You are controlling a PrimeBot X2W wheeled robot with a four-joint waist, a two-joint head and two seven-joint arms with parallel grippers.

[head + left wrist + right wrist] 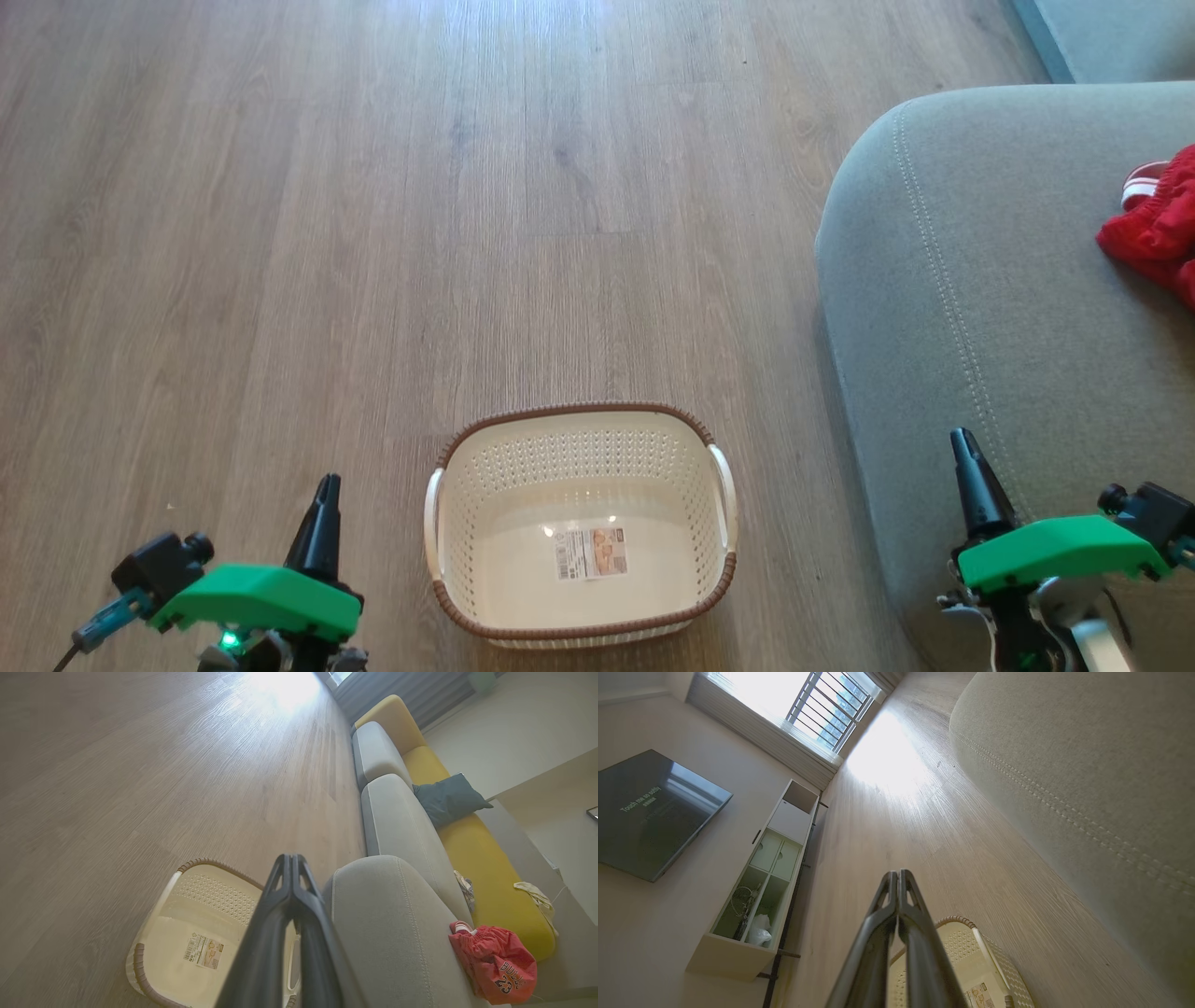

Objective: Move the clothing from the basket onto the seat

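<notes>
Left tool (326, 485), right tool (963, 442) closed; basket (579, 441) holds label (592, 553); clothing (1158, 229) on seat (980, 280).

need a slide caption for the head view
Basket holding only its label, between left end effector and right end effector; red clothing on the seat.

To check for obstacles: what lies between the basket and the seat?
A bare strip of wooden floor separates the basket and the seat, in the head view.

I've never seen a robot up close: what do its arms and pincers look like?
The left pincer and right pincer are each two long, dark, tapering fingers. Behind each sits a bright green cover with a small black camera block. The left one has a teal-tipped cable and a green light.
</notes>
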